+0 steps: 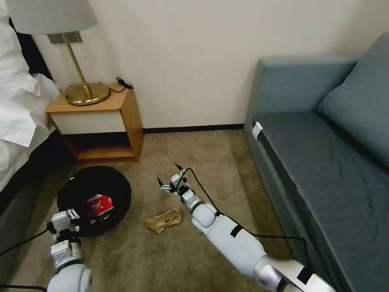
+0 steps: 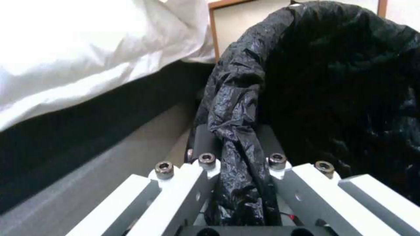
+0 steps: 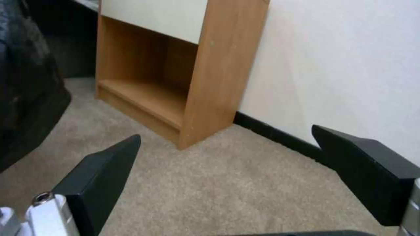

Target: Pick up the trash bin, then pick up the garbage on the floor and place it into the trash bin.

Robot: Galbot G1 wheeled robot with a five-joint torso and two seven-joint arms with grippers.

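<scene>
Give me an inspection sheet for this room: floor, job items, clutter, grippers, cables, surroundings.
Surface: beige carpet.
Job's things: trash bin, black-lined, holding a red snack bag; tan paper wrapper on the carpet beside it.
Clutter: nothing seen.
Grippers: left gripper shut on the bin's liner rim; right gripper open, empty, above the carpet.
Cables: black cable along the right arm.
Surroundings: nightstand, brass lamp, bed, blue sofa.
</scene>
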